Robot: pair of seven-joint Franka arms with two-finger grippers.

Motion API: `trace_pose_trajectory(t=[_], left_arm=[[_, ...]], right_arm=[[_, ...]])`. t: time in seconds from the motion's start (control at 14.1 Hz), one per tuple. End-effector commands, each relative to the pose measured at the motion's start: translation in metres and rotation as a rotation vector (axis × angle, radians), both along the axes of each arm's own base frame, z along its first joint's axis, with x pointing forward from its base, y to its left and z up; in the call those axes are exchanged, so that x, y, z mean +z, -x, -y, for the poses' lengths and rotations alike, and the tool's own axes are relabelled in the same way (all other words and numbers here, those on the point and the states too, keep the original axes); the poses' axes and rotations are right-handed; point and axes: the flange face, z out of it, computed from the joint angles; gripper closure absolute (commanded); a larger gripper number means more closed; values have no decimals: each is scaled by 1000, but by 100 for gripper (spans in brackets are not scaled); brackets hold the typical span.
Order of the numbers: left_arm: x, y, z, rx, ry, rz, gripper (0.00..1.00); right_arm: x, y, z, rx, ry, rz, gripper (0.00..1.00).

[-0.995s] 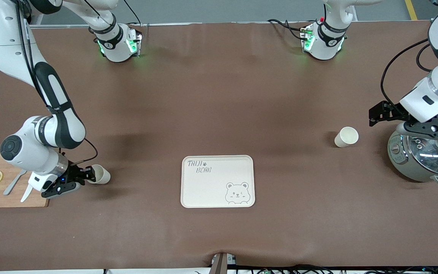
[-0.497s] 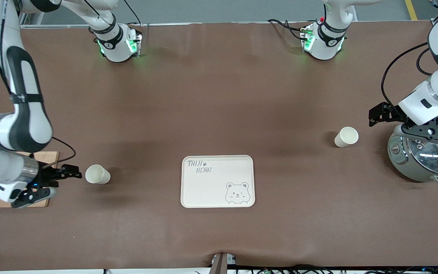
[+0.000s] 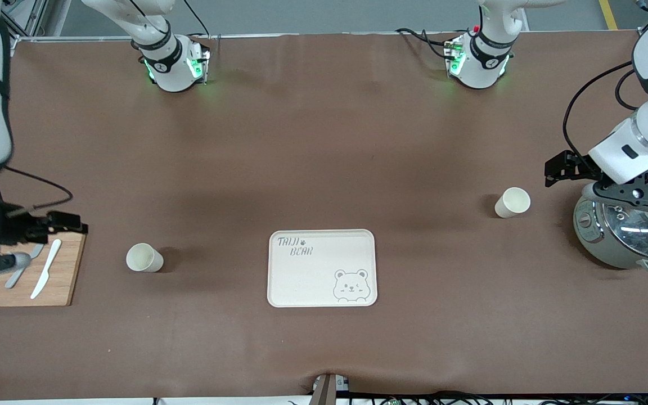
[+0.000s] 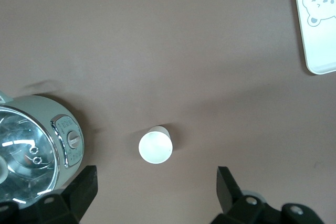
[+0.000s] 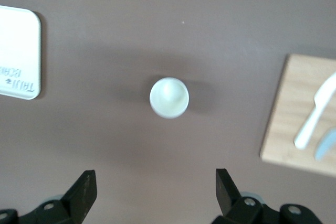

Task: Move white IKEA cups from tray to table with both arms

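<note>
You had both cups standing upright on the brown table, neither one on the bear-printed tray near the table's front edge. One cup stood toward the right arm's end, just off the cutting board; the right gripper hung over that board, fingers spread and empty. The other cup stood beside the pot; the left gripper hung over the pot, also spread and empty.

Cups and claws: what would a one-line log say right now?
cups: upright on table, off tray | right claw: open, over cutting board | left claw: open, over pot
</note>
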Motion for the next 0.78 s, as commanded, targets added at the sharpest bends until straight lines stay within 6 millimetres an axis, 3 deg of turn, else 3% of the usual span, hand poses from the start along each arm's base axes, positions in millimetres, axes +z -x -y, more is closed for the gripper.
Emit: trace_pose_trajectory(t=[0.0, 0.21, 0.36, 0.71], left_arm=[[20, 1, 1, 17, -7, 27, 0], [49, 4, 4, 18, 5, 26, 0], [53, 5, 7, 14, 8, 28, 0], [56, 9, 10, 16, 16, -1, 0]], right_arm=[[56, 41, -3, -57, 48, 0, 0], [85, 78, 4, -83, 88, 31, 0], [95, 99, 8, -96, 119, 71, 0], [92, 131, 14, -259, 134, 136, 0]])
